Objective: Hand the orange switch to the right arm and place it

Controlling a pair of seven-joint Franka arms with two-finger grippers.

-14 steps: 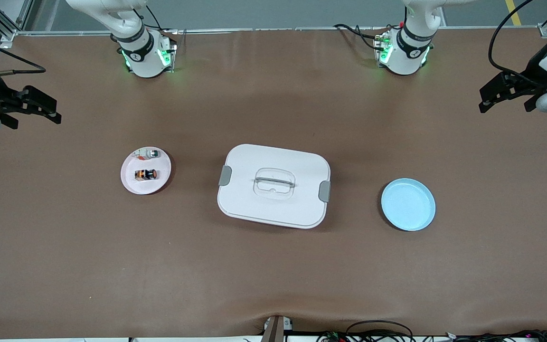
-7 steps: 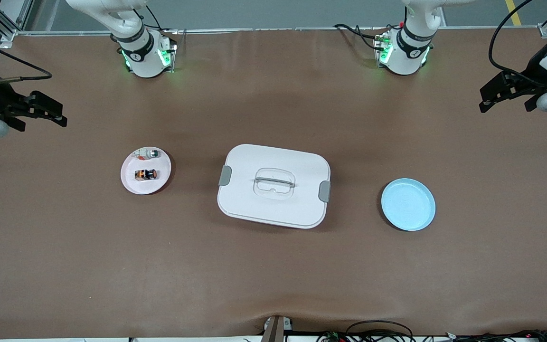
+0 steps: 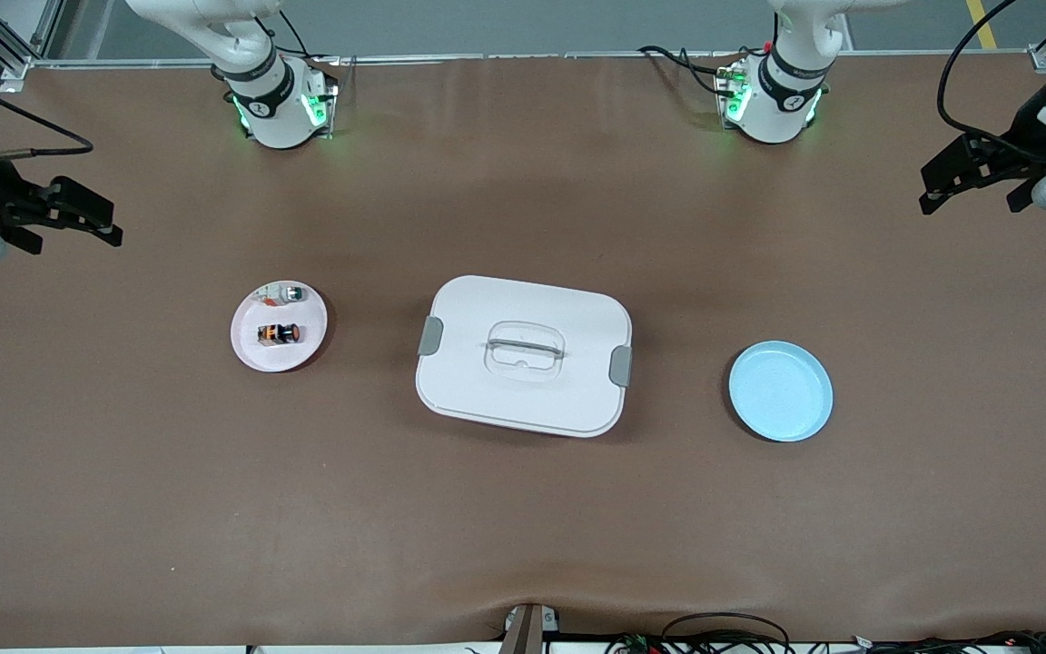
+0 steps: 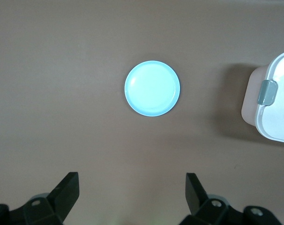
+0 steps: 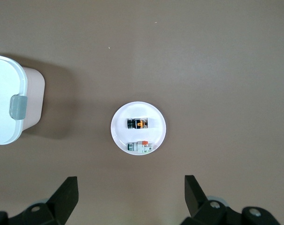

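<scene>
The orange switch (image 3: 279,333) lies on its side on a small pale pink plate (image 3: 255,359) toward the right arm's end of the table. It also shows in the right wrist view (image 5: 137,123), on the plate (image 5: 118,133), beside a silver-grey part (image 5: 139,147). My right gripper (image 3: 114,230) hangs open and empty over bare table at the right arm's end, apart from the plate; its own view shows it open (image 5: 131,197). My left gripper (image 3: 924,189) hangs open and empty over the left arm's end (image 4: 132,194).
A white lidded box (image 3: 523,354) with grey clips stands mid-table. A light blue empty plate (image 3: 780,391) sits toward the left arm's end, also in the left wrist view (image 4: 152,88). The silver-grey part (image 3: 288,293) shares the pink plate.
My right gripper has drifted slightly toward the table's front. My left gripper has stayed in place. Nothing on the table has moved.
</scene>
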